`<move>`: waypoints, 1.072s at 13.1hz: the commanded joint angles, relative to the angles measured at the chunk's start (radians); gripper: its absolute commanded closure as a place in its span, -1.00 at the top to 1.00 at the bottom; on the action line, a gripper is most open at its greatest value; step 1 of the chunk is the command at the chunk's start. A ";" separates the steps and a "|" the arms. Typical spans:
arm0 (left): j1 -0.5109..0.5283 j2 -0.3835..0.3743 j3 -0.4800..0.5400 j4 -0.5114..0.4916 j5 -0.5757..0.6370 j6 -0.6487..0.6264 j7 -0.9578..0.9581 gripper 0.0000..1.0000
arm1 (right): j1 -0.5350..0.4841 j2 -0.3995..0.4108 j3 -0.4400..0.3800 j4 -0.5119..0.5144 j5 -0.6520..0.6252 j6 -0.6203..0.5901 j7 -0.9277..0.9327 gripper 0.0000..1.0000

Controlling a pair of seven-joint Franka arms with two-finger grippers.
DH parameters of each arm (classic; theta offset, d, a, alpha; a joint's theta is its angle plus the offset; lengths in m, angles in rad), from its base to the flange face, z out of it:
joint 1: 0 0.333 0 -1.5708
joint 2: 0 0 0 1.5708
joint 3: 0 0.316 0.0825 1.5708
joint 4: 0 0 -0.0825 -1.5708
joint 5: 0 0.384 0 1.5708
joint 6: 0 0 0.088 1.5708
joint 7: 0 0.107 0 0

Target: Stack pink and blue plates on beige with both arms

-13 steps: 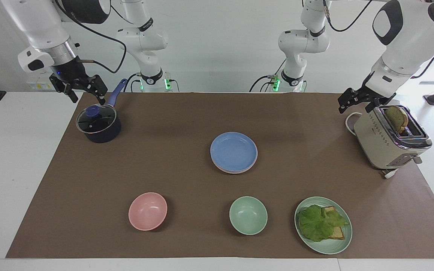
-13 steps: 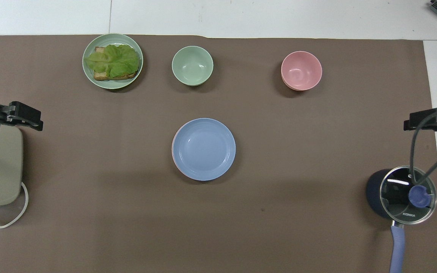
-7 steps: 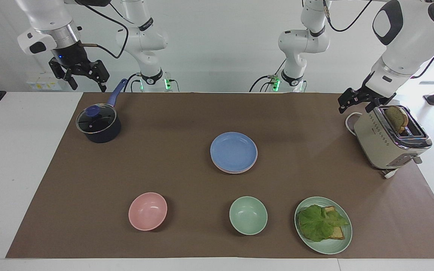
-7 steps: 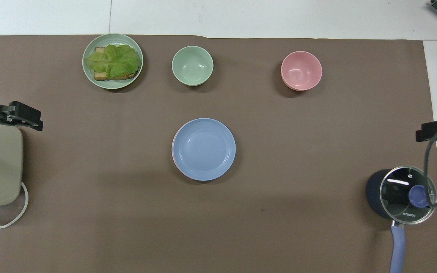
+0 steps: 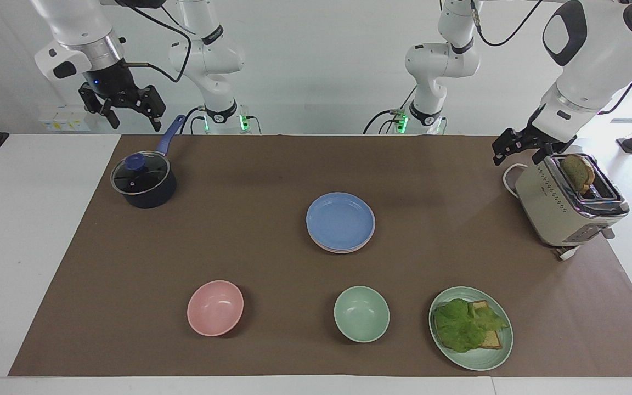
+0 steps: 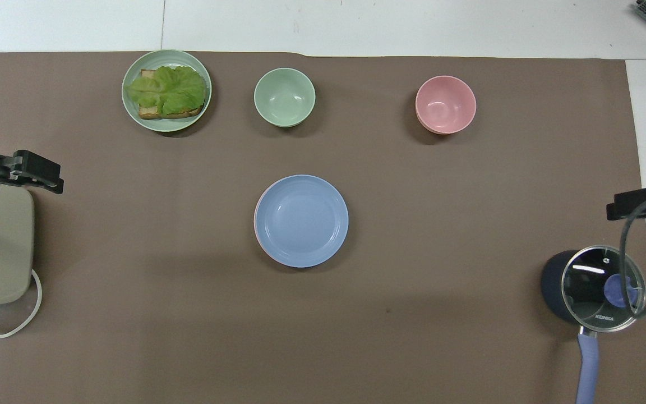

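Sitting at the middle of the brown mat [image 5: 129,263], the blue plate [image 5: 340,221] tops a stack; a pink plate [image 5: 343,249] shows only as a thin rim beneath it, and no beige plate can be made out under them. Taking that stack as the landmark: the pink bowl [image 5: 215,307], green bowl [image 5: 361,314] and green plate [image 5: 500,351] with lettuce toast lie farther from the robots. The toaster [image 5: 557,208] stands toward the left arm's end, the lidded saucepan [image 5: 143,184] toward the right arm's. The left gripper [image 5: 505,151] hangs just beside the toaster, jaws apart, holding nothing. The right gripper [image 5: 132,112] hangs high by the saucepan, on the side away from its handle, also spread and empty.
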 commanded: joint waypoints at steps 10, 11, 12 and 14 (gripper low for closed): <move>0.011 -0.009 -0.009 0.002 0.017 -0.013 0.007 1.00 | -0.003 -0.043 0.008 -0.049 0.012 0.004 -0.057 1.00; 0.011 -0.009 -0.009 0.002 0.017 -0.013 0.006 1.00 | -0.003 -0.039 0.010 -0.048 0.010 0.005 -0.058 1.00; 0.011 -0.009 -0.009 0.002 0.017 -0.015 0.007 1.00 | -0.003 -0.037 0.008 -0.049 0.006 0.007 -0.065 1.00; 0.011 -0.009 -0.009 0.002 0.017 -0.015 0.006 1.00 | -0.005 -0.036 0.008 -0.050 -0.005 0.011 -0.065 1.00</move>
